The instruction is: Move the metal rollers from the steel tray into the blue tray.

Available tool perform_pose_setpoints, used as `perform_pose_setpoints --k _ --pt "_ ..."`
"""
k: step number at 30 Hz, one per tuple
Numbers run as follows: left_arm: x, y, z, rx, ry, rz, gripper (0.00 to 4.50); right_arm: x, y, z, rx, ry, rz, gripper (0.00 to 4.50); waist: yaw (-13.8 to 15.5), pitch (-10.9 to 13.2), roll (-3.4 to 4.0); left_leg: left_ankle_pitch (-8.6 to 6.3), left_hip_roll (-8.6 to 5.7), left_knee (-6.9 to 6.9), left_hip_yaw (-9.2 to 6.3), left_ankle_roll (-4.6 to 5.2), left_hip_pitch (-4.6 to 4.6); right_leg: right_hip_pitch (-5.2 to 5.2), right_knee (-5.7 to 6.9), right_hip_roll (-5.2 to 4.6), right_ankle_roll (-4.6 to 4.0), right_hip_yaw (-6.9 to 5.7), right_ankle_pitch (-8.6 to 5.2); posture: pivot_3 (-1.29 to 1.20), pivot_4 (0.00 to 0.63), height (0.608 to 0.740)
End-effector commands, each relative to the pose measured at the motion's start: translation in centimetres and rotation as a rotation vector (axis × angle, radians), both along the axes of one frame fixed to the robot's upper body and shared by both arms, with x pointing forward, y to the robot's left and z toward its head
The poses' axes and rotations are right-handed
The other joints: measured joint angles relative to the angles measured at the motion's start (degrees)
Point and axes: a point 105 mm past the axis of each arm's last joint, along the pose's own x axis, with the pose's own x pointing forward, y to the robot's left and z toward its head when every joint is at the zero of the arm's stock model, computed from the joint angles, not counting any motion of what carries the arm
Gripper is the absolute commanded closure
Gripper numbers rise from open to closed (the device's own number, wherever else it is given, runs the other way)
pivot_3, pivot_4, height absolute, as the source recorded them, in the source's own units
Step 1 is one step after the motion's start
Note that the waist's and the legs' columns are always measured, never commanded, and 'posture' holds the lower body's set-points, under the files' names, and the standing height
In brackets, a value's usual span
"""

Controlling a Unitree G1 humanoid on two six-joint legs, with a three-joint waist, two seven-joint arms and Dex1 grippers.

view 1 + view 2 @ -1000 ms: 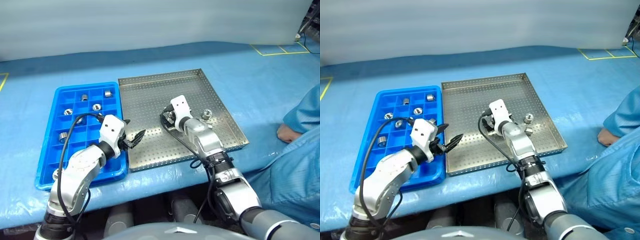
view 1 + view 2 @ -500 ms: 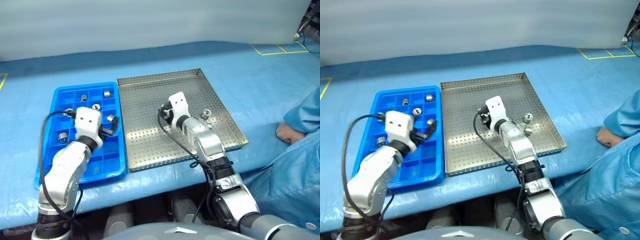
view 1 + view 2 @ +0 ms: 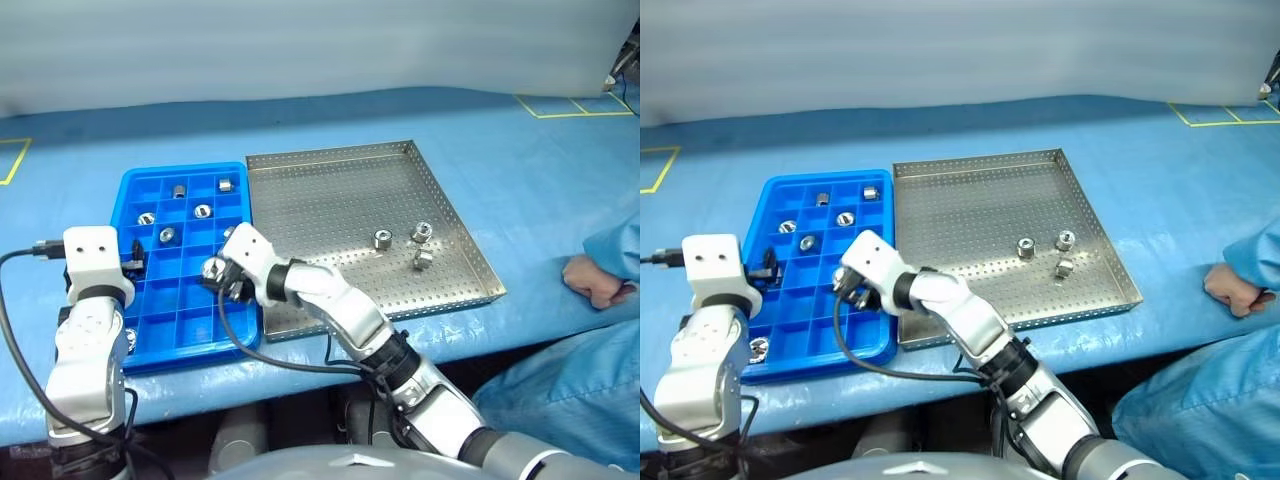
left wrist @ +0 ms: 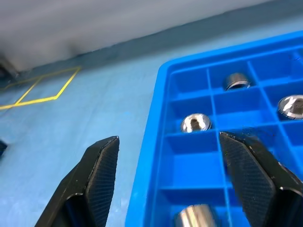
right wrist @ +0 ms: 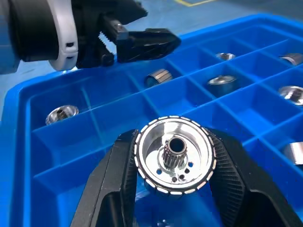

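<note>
the right pincer was clamped on one of the metal rollers by its rim, above the blue tray. it looked heavy, stiff and slick; three lay in the steel tray. the left pincer stood apart, empty. the tray cells beneath the roller were hidden.

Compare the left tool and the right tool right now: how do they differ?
The right tool is shut on a metal roller; the left tool stands open and empty. The right tool hovers over the middle of the blue tray; the left tool sits at the tray's outer edge. Both have black ridged fingers.
</note>
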Motion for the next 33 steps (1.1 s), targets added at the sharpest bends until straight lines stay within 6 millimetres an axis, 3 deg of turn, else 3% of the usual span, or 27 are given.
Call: perform_pose_setpoints --k 1,15,25,29,33 --pt "-1.0 0.7 1.4 0.042 -0.042 0.054 0.84 -0.4 1.9 2.4 0.067 -0.078 0.069 2.71 0.57 0.0 -0.03 0.0 0.0 0.0 0.0 -0.01 0.0 -0.01 0.0 0.01 0.0 -0.02 0.0 0.08 0.15 0.74" --pt "-3.6 1.2 0.7 0.02 0.01 0.047 0.84 -0.7 5.6 3.4 0.097 -0.126 0.174 2.71 2.52 -0.03 -0.06 0.01 0.03 -0.05 -0.05 -0.04 0.08 0.04 0.02 -0.01 -0.07 -0.15 -0.16 0.16 0.15 0.74" --pt "-4.0 -1.4 0.0 -0.064 0.017 -0.119 0.84 -2.7 7.6 6.3 0.152 -0.187 0.299 2.71 2.54 -0.01 -0.05 0.01 0.05 -0.1 -0.05 -0.06 0.06 0.01 0.02 -0.01 -0.16 -0.17 -0.18 0.2 0.15 0.74" --pt "-5.5 -2.9 0.8 -0.148 -0.022 -0.251 0.84 -3.7 8.1 7.8 0.182 -0.174 0.391 2.71 2.57 0.02 -0.05 -0.01 0.13 -0.18 -0.07 -0.08 0.05 -0.03 0.01 -0.02 -0.31 -0.24 -0.21 0.23 0.15 0.74" --pt "-7.3 -2.5 1.8 -0.171 -0.069 -0.252 0.84 -4.1 8.2 8.9 0.206 -0.145 0.446 2.71 3.39 0.05 -0.03 -0.02 0.17 -0.27 -0.18 -0.1 0.06 -0.03 0.01 -0.03 -0.41 -0.42 -0.34 0.28 0.15 0.74"
